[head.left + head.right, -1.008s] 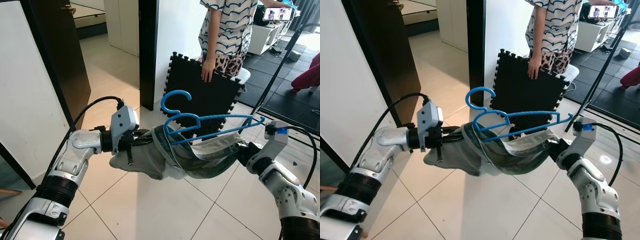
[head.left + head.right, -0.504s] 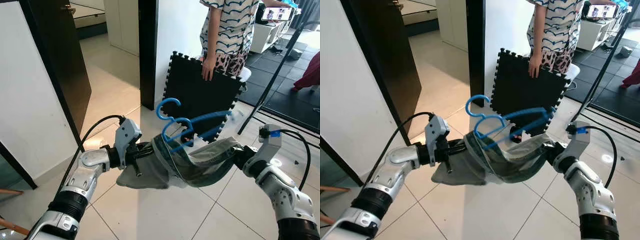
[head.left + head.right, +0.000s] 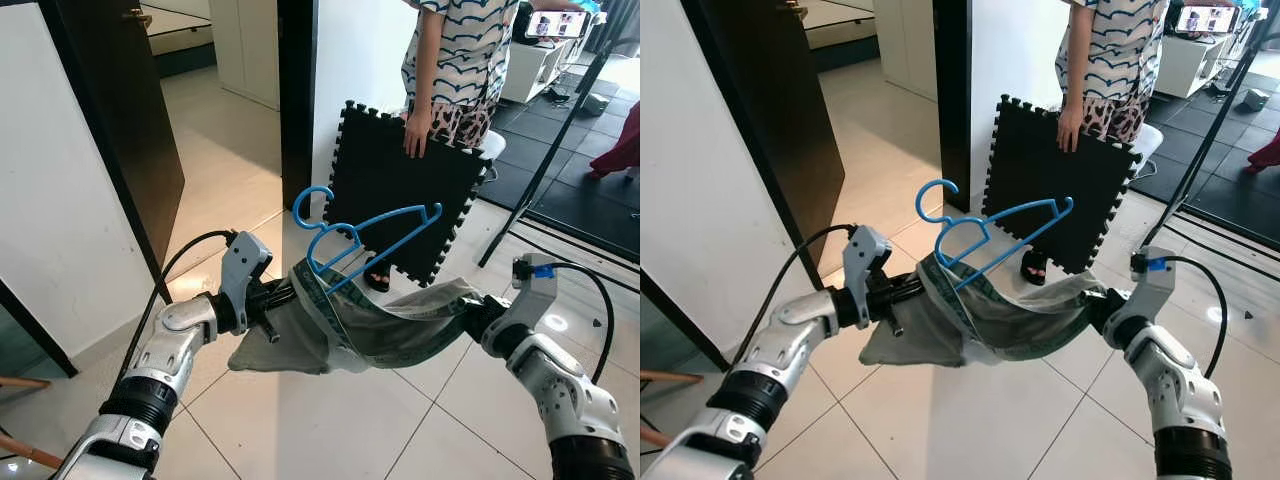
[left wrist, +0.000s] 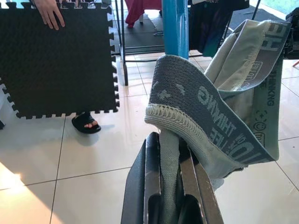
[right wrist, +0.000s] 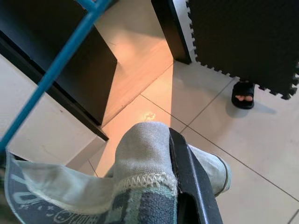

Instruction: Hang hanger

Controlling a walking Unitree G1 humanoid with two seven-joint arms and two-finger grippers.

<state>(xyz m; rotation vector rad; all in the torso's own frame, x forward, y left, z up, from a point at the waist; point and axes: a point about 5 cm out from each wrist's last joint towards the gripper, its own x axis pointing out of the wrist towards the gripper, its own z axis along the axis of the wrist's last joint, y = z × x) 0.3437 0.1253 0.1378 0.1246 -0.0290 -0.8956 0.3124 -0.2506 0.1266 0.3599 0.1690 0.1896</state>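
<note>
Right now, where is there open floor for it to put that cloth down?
Bare tiles lie below the garment stretched between the left gripper and right gripper, and run left toward the dark door. Ahead it is crowded: a person holding a foam mat.

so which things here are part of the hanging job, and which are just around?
Job:
- blue hanger, tilted, lower part in the garment
- grey garment, stretched between both pincers
- left pincer, shut on its waistband
- right pincer, shut on the other end

Around:
- black foam mat
- person holding it
- dark door
</note>
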